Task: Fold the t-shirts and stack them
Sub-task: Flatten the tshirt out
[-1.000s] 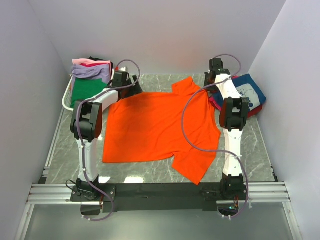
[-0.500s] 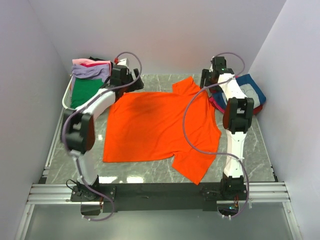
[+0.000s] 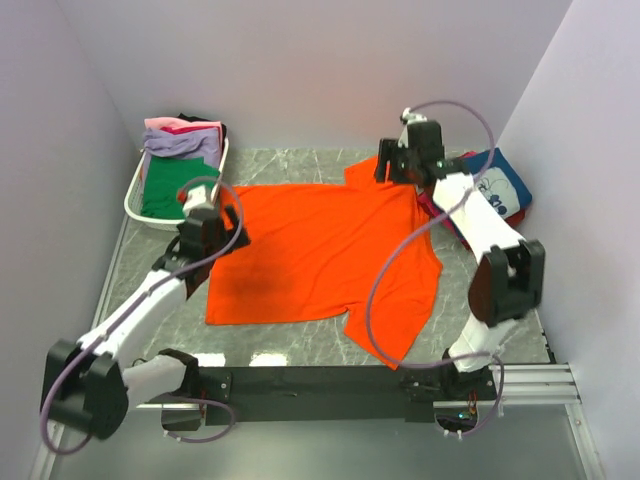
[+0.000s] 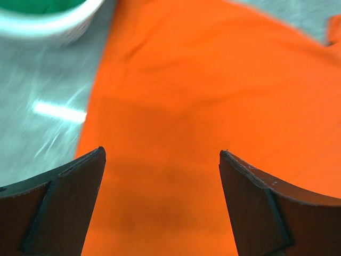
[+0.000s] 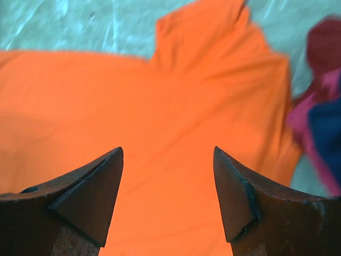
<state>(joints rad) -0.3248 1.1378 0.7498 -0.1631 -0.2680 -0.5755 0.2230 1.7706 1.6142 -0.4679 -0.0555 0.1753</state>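
A plain bright orange t-shirt lies spread flat on the marble table, one sleeve at the far edge and one at the near right. My left gripper hovers over its left edge, open, with only orange cloth showing between the fingers. Above the shirt's far sleeve, my right gripper is open and holds nothing. Green, lavender and pink t-shirts are piled in the basket. A folded navy blue t-shirt with white print lies on red cloth at the far right.
The white slatted basket stands at the far left, its rim close to my left gripper. The folded pile sits just right of the orange sleeve. White walls close in the table on three sides.
The left arm has pulled back from the shirt's far left corner toward the near side. The right gripper has swung left from beside the folded pile to above the far sleeve.
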